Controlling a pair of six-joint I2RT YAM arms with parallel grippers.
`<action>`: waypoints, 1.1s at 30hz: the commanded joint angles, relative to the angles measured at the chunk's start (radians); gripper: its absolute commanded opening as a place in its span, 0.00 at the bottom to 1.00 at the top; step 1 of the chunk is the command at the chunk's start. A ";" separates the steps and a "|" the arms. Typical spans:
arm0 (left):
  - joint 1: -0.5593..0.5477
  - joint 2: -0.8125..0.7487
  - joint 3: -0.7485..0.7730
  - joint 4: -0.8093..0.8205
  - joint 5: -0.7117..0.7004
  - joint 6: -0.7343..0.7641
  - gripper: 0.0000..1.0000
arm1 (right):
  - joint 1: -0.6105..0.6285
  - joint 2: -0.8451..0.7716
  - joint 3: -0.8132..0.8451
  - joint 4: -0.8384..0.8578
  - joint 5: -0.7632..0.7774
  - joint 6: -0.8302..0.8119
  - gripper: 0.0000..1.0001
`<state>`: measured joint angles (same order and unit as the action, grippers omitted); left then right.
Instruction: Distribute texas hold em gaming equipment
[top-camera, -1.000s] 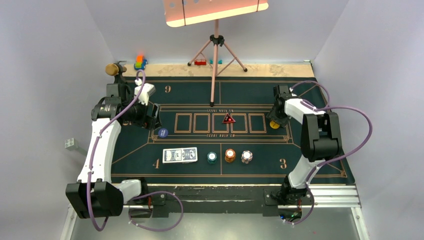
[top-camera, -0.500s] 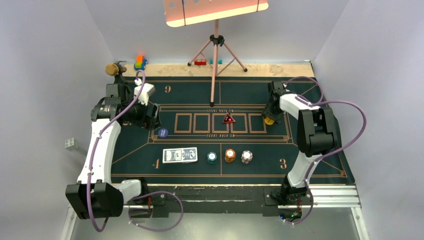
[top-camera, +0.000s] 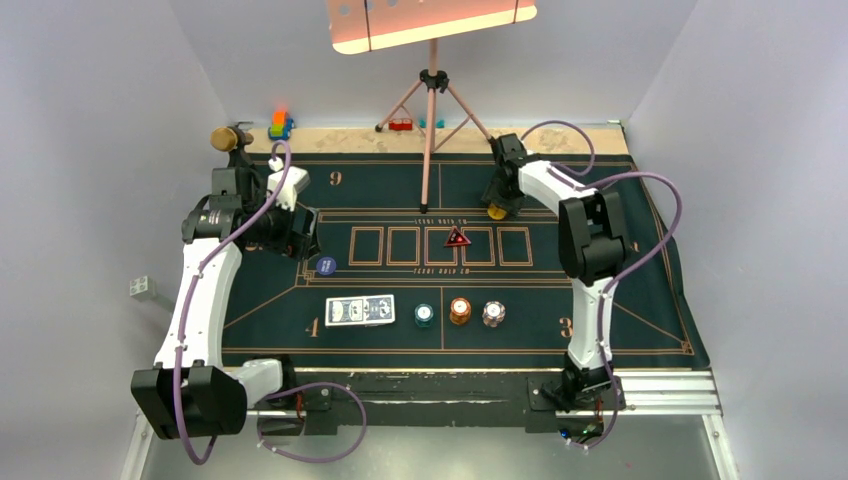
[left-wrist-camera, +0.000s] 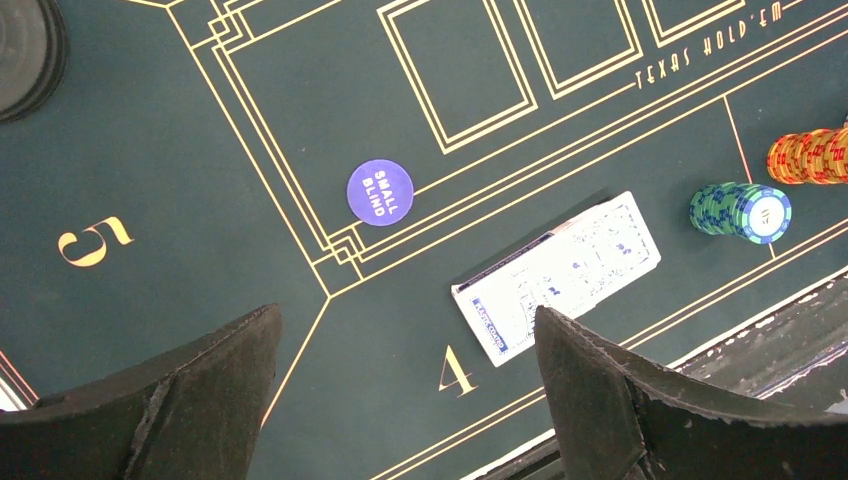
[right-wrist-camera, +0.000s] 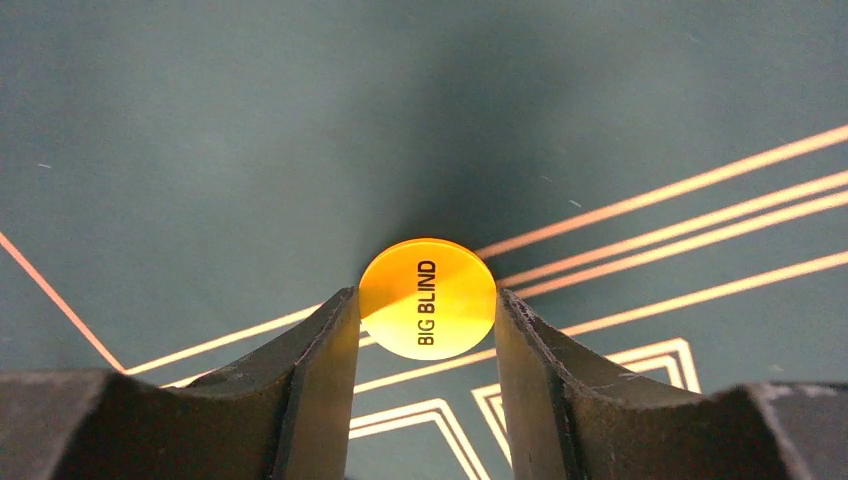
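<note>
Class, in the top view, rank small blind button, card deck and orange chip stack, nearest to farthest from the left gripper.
1. Small blind button, beside the left gripper.
2. Card deck, toward the near edge.
3. Orange chip stack, right of the deck.

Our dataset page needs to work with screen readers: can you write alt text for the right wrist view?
The right hand pinches a yellow BIG BLIND disc by its edges between two dark fingers. Behind it lies a dark green mat crossed by thin gold lines.
</note>
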<state>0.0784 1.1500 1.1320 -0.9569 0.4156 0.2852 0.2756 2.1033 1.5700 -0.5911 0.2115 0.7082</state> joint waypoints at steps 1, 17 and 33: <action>0.007 -0.014 -0.010 0.034 -0.010 0.024 1.00 | 0.017 0.083 0.145 0.004 -0.062 0.030 0.49; 0.006 -0.002 -0.017 0.035 0.005 -0.002 1.00 | 0.040 0.083 0.252 0.061 -0.093 -0.049 0.85; 0.006 -0.025 -0.006 0.008 0.008 -0.010 1.00 | 0.346 -0.163 -0.108 0.160 0.110 -0.212 0.92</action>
<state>0.0784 1.1481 1.1187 -0.9455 0.4076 0.2810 0.5354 1.8881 1.4902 -0.4618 0.2489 0.5556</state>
